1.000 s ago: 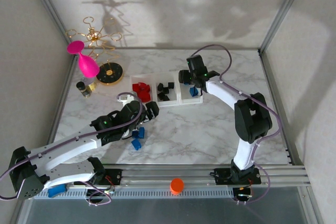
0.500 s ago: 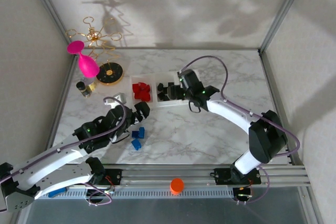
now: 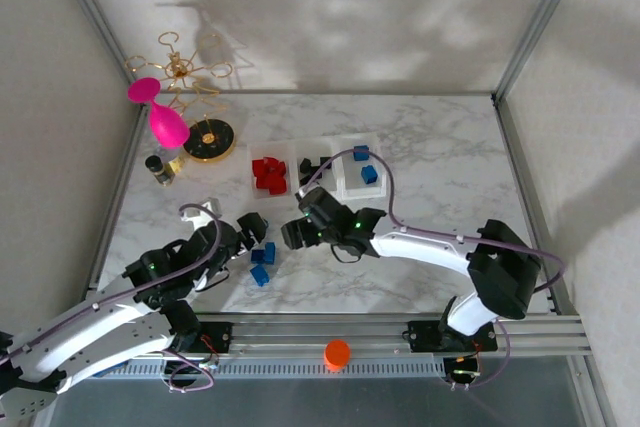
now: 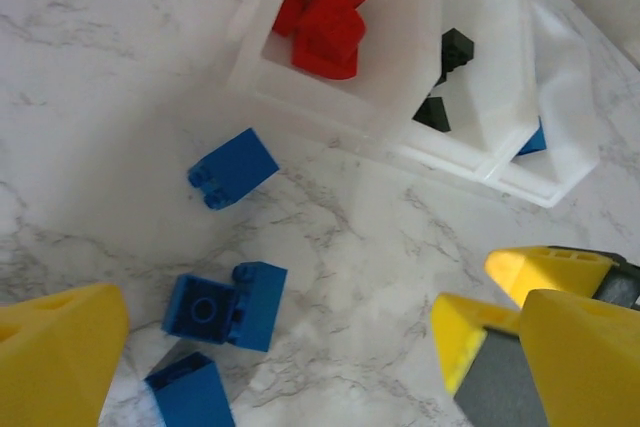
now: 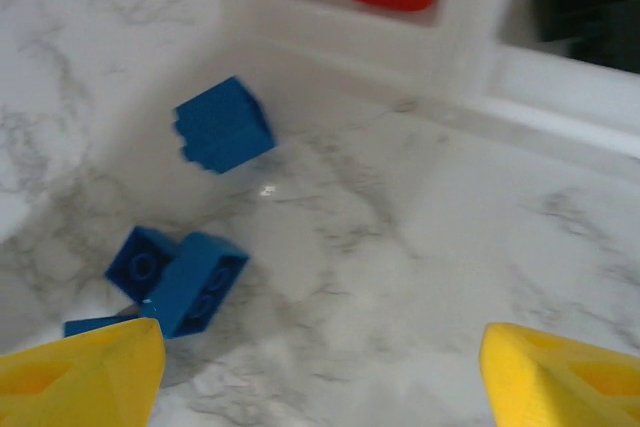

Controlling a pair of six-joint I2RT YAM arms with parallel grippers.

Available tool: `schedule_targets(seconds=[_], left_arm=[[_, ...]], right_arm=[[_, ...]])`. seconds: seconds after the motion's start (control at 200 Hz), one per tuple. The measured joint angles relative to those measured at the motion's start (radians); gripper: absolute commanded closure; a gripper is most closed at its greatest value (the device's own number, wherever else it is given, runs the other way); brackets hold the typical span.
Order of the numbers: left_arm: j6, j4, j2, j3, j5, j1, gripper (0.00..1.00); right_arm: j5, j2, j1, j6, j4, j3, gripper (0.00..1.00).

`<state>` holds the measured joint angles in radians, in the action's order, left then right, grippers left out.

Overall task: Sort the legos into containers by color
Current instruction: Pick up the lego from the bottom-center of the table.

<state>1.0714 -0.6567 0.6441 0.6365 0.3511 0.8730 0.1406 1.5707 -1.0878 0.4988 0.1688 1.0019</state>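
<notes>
Marble tabletop [image 3: 430,247] carried a joined row of three clear, white-rimmed plastic bins [image 4: 300,107], with red bricks [image 3: 268,174], black bricks [image 4: 455,47] and two blue bricks [image 3: 369,175] already sorted inside. Several loose blue bricks [image 4: 225,307] lay just in front of that row, unsorted. Beside these, the left arm's jaws and the right arm's jaws stood wide apart, holding and touching nothing.
</notes>
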Motion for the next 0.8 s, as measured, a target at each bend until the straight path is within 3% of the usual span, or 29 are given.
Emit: schedule_targets(seconds=[0.461,0.801], left_arm=[[0.046,-0.117,-0.097,-0.002,0.063,0.0,0.0],[0.052,-0.15,-0.119,-0.001,0.069,0.0,0.0]], right_arm=[[-0.034,0.286,-0.086,0.088,-0.064,0.129,0.14],[-0.01,0.375,-0.087,0.123,-0.05,0.202,0.23]])
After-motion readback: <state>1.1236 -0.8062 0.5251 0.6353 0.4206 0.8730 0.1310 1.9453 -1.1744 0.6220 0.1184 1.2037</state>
